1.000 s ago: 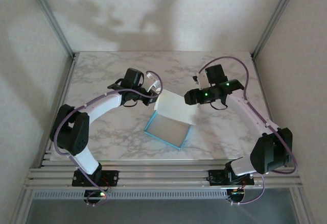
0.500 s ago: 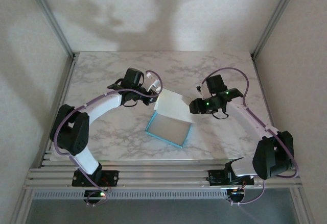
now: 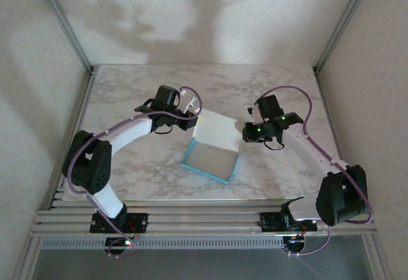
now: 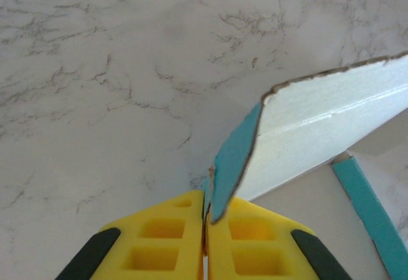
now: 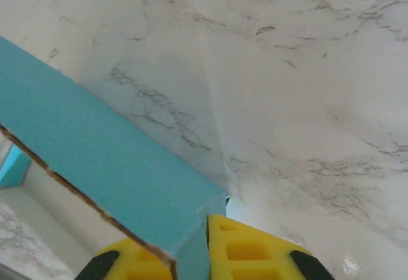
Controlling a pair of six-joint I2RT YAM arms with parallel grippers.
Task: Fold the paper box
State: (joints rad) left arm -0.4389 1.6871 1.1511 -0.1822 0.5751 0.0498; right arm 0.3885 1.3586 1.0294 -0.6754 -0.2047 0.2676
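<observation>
Both pairs of jaws are pinched tight on card. The left gripper [image 4: 205, 198] nips the left end of the far flap [image 3: 220, 132], and the right gripper [image 5: 205, 221] clamps its right corner. The box [image 3: 209, 160] sits mid-table [image 3: 127, 101] between them as a shallow open tray, white inside and turquoise outside. The flap rises aslant from its far edge.

This looks like the step before folding that flap over. Next, both wrists would need to travel together towards the far side, pulling the whole box along and turning it square with the flap still open. They should stay level with each other, so the thin card doesn't twist as it drags the tray along.

The left arm [image 3: 121, 130] arcs from the near left base to the far centre with its elbow out left. The right arm [image 3: 312, 146] mirrors it from the near right, and the wrists converge on the flap's two ends.
</observation>
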